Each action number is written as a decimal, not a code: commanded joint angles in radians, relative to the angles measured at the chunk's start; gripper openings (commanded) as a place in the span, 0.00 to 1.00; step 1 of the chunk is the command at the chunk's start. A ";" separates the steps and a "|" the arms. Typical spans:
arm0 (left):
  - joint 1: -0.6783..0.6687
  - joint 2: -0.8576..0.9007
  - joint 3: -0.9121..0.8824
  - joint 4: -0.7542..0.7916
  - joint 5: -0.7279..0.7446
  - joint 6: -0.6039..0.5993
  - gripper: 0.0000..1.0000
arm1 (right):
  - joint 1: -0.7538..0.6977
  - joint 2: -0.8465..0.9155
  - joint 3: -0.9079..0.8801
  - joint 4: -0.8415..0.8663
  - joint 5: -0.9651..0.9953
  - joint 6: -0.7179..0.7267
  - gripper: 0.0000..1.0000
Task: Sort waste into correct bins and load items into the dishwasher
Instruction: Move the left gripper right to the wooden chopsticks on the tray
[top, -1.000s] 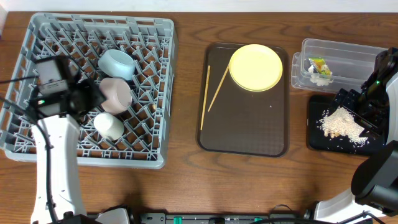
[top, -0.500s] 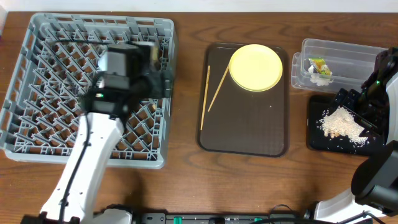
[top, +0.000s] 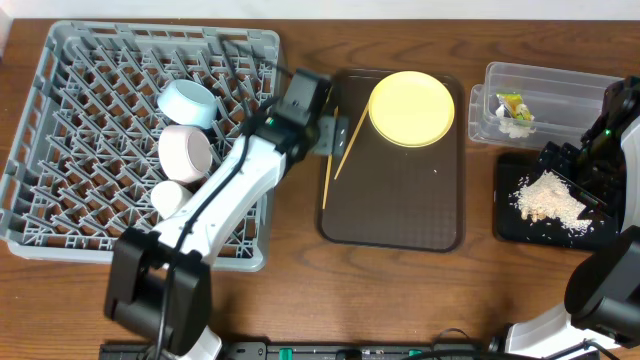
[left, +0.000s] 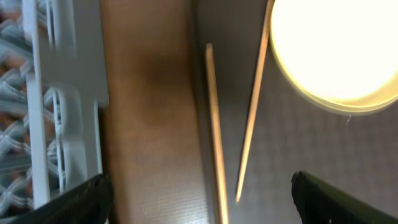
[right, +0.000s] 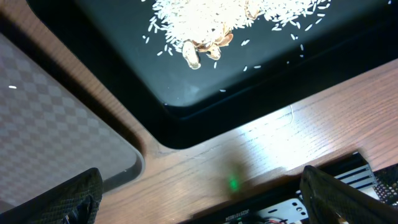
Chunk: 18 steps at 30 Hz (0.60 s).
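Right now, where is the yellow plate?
In the overhead view, the yellow plate lies at the far end of the brown tray, between the two chopsticks and the clear tub.

Two chopsticks (left: 213, 124) lie on the serving tray (left: 298, 143) between the fingers of my left gripper (left: 200, 183), with the plate (left: 336, 50) ahead toward its right finger and the rack (left: 62, 93) outside its left finger. The rack holds two bowls (top: 190, 102) and a cup (top: 170, 198). Ahead of my right gripper (right: 202, 196), spilled rice lies in the shallow tray (right: 186, 87). Beyond that tray the tub (top: 550, 75) holds a wrapper (top: 512, 104) and paper (top: 516, 126).
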 joint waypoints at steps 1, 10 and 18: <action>-0.002 0.057 0.178 -0.065 -0.054 -0.070 0.95 | -0.001 -0.024 0.001 0.004 -0.004 0.006 0.99; -0.032 0.221 0.320 -0.140 -0.040 -0.073 0.95 | -0.001 -0.024 0.001 0.005 -0.004 0.006 0.99; -0.041 0.301 0.318 -0.125 0.089 -0.077 0.95 | -0.001 -0.024 0.001 0.008 -0.004 0.006 0.99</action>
